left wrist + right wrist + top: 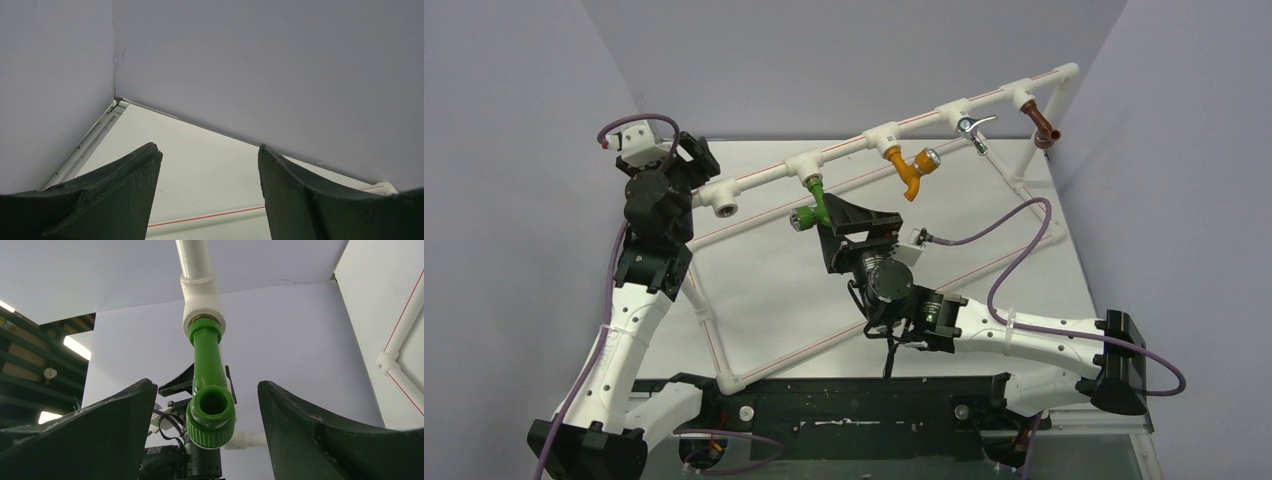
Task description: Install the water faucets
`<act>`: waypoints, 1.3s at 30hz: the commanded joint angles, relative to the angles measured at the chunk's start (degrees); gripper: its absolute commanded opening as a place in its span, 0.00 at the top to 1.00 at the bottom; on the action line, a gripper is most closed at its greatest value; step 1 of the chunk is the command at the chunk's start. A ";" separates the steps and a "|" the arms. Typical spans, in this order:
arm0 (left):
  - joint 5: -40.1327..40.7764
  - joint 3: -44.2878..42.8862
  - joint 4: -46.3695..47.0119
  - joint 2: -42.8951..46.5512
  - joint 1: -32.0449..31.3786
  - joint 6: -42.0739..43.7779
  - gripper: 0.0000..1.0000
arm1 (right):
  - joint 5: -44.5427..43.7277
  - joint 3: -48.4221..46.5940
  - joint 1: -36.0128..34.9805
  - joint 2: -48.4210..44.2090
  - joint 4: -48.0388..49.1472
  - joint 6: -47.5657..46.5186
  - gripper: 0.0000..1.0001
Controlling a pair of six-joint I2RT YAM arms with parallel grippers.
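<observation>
Near edge: black base rail (854, 400) runs across the front, with both arm mounts on it. Purple cables (1024, 240) loop off each arm.

Surface: white table (774, 290), matte and flat. A frame of white pipes (714, 340) with thin red stripes lies on it, making a slanted rectangle.

Mid-table: right gripper (206, 384) reaches in under the raised pipe (854, 150). Its jaws stand wide on either side of the green tap (207, 365), with a gap on each side and no contact seen. The green tap is seated in a white fitting (202, 300) on that pipe and hangs down from it, spout mouth facing the wrist camera.

Left side: left gripper (207, 147) is held up beside the pipe's left end, near an empty tee fitting. Its jaws are spread, with only table, wall and a white pipe showing between them.

Further along the same pipe, toward the right: orange tap (909, 172), then chrome tap (969, 127), then a brown tap (1044, 128) at the corner.

Room: plain pale lilac-grey walls (824, 60) box in the table on three sides. From the right wrist view, dark shelving and strip lights (40, 340) show past a panel edge.
</observation>
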State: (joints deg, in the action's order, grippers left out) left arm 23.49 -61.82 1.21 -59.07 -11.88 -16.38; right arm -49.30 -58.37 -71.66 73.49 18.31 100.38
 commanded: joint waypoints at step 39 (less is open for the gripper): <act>-2.27 4.27 -16.33 -3.48 -0.35 2.41 0.32 | 33.66 -5.76 1.58 -18.54 -13.44 -89.86 0.19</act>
State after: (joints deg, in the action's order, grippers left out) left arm 23.51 -61.93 1.30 -59.48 -11.88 -16.29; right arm -22.90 -60.90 -70.43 56.69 6.87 27.94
